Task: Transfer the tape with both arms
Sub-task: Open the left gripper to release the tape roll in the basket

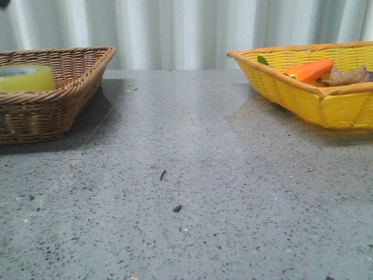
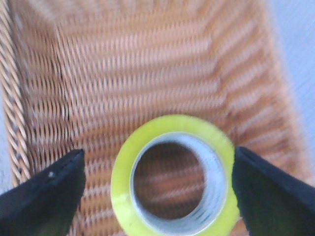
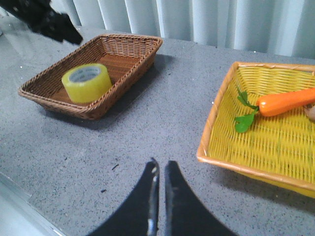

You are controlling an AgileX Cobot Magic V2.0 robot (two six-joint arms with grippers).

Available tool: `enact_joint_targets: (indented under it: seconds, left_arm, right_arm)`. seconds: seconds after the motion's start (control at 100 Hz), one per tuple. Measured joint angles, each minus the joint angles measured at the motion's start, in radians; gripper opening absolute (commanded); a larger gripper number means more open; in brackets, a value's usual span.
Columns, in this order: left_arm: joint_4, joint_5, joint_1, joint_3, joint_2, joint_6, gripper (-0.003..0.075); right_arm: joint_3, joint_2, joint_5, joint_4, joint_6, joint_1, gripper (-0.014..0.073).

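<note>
The yellow tape roll [image 2: 173,124] lies flat in the brown wicker basket [image 2: 147,64], its white core with green lettering facing up. It also shows in the front view [image 1: 26,77] and the right wrist view [image 3: 87,83]. My left gripper [image 2: 158,151] is open above the tape, one black finger [image 2: 44,196] on each side of it and neither touching it. Part of the left arm [image 3: 47,19] shows dark above the basket's far end. My right gripper [image 3: 160,166] is shut and empty over the bare grey table, between the two baskets.
A yellow basket [image 1: 326,108] stands at the right with an orange carrot [image 1: 309,70] and a brownish item [image 1: 349,76] in it. It also shows in the right wrist view [image 3: 212,123]. The brown basket [image 1: 70,87] stands at the left. White curtains hang behind the table.
</note>
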Motion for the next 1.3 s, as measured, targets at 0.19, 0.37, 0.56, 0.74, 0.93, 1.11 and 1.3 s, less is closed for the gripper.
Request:
enact_joint_targets:
  seconds: [0.19, 0.37, 0.56, 0.74, 0.93, 1.11, 1.3]
  left_arm:
    - [-0.059, -0.275, -0.071, 0.158, -0.317, 0.022, 0.0338]
    - [-0.079, -0.456, -0.195, 0.499, -0.743, 0.047, 0.0131]
    - [-0.075, -0.531, -0.221, 0.843, -1.106, 0.048, -0.0020]
    - [-0.071, -0.541, -0.221, 0.985, -1.241, 0.044, -0.0020]
    - [-0.071, -0.541, -0.221, 1.009, -1.257, 0.044, -0.0020]
    - [-0.076, -0.541, -0.221, 1.009, -1.257, 0.044, -0.0020]
    - [-0.077, -0.541, -0.221, 1.009, -1.257, 0.044, -0.0020]
  right_arm:
    - [0.069, -0.119, -0.032, -0.038, -0.007, 0.000, -0.0057]
    - [0.197, -0.319, -0.092, -0.169, -0.007, 0.000, -0.0057]
    - [0.308, -0.376, -0.160, -0.196, -0.009, 0.000, -0.0057]
    - [0.395, -0.376, -0.379, -0.201, -0.009, 0.000, -0.0062]
    - [0.425, -0.376, -0.458, -0.205, -0.009, 0.000, -0.0062]
    - [0.434, -0.376, -0.460, -0.205, -0.009, 0.000, -0.0062]
    - [0.434, -0.376, -0.460, -0.205, -0.009, 0.000, -0.0062]
